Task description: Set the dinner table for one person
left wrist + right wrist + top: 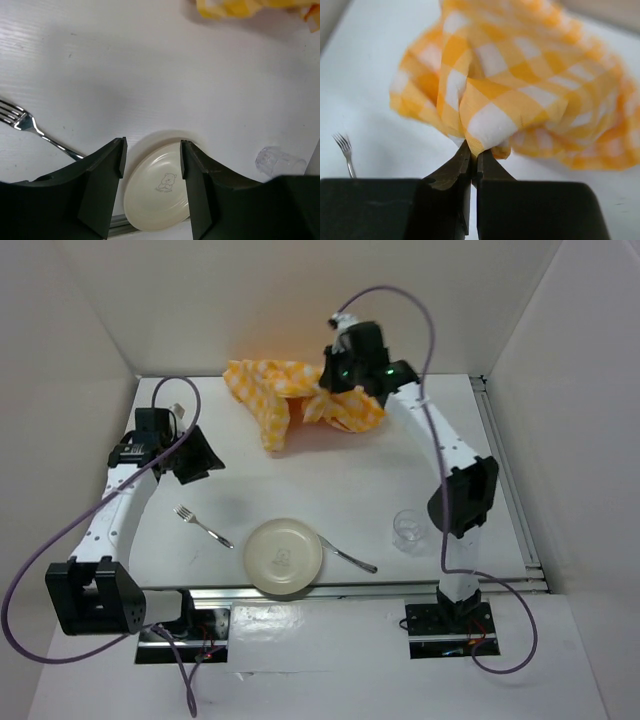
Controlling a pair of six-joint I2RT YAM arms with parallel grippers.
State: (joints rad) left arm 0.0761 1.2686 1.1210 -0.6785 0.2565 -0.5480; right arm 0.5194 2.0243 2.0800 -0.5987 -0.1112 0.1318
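Note:
The white dinner table [330, 465] holds a cream plate [284, 558] at the near edge, also in the left wrist view [159, 192]. A fork [203, 526] lies left of the plate and shows in the left wrist view [35, 131]. Another utensil [347, 557] lies right of the plate. A clear glass [407, 529] stands further right, also in the left wrist view [279, 162]. A yellow-and-white checked cloth [290, 393] is bunched at the back. My right gripper [474, 156] is shut on a fold of the cloth [520, 90]. My left gripper [151, 152] is open and empty above the table.
White walls enclose the table on the left, back and right. Metal rails [510, 490] run along the right and near edges. Purple cables loop from both arms. The right arm's elbow [462, 495] hangs above the table beside the glass.

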